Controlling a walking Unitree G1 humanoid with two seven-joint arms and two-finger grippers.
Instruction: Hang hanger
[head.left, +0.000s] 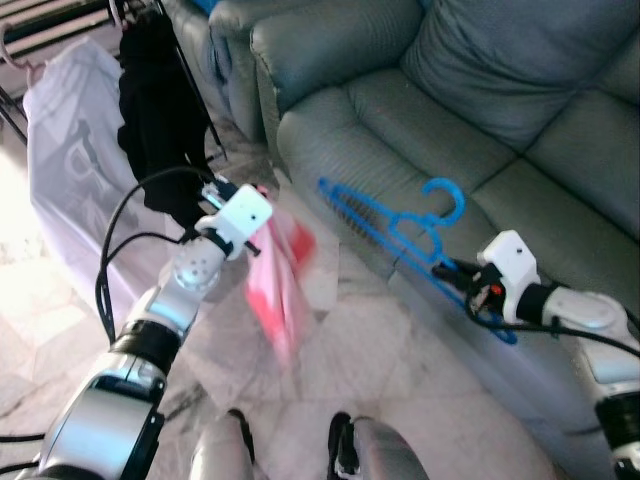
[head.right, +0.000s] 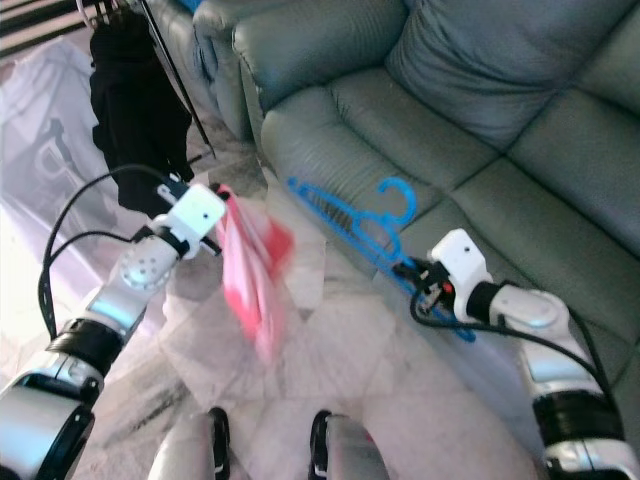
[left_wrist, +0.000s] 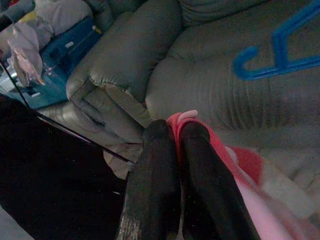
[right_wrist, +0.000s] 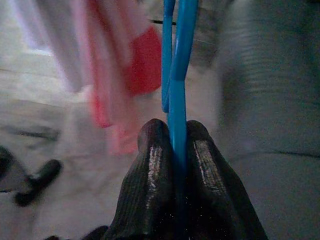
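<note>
I'm pinching the blue hanger (head.left: 400, 235) between my right gripper (right_wrist: 172, 137) fingers, holding it mid-frame over the grey sofa (head.left: 470, 90) seat edge. My left gripper (left_wrist: 172, 135) is clamping a pink-red cloth (head.left: 280, 280), dangling left of centre above the marble floor (head.left: 330, 370).

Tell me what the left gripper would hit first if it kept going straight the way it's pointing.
Probably the sofa. The left gripper, shut on the pink cloth, points along its fingers at the grey seat cushion and armrest. The blue hanger lies off to one side of that line. Depth is unclear.
</note>
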